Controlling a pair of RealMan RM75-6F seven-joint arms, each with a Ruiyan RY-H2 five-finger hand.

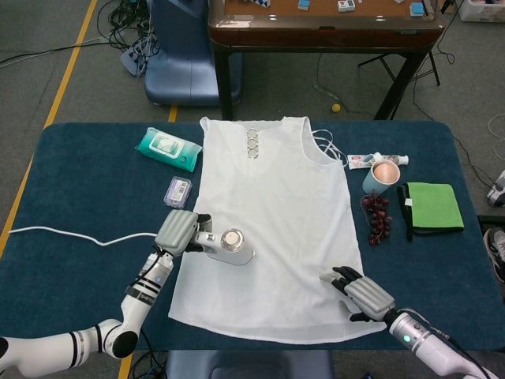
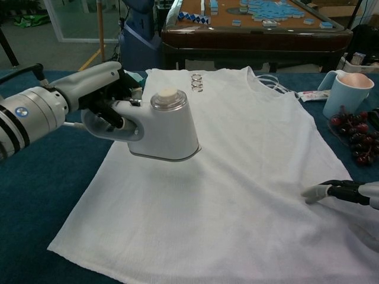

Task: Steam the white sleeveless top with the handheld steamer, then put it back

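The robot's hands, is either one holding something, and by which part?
The left hand grips the white handheld steamer by its handle. The right hand holds nothing, resting on the white sleeveless top.

Wipes pack [image 1: 167, 148], mug [image 1: 383, 174], grapes [image 1: 378, 218], green cloth [image 1: 433, 206].

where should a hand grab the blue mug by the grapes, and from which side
Probably the handle: the mug stands upright, full of pink stuff, so the rim is a poor hold. In the chest view its handle sticks out toward the white top. Come from that side; grapes crowd the near side.
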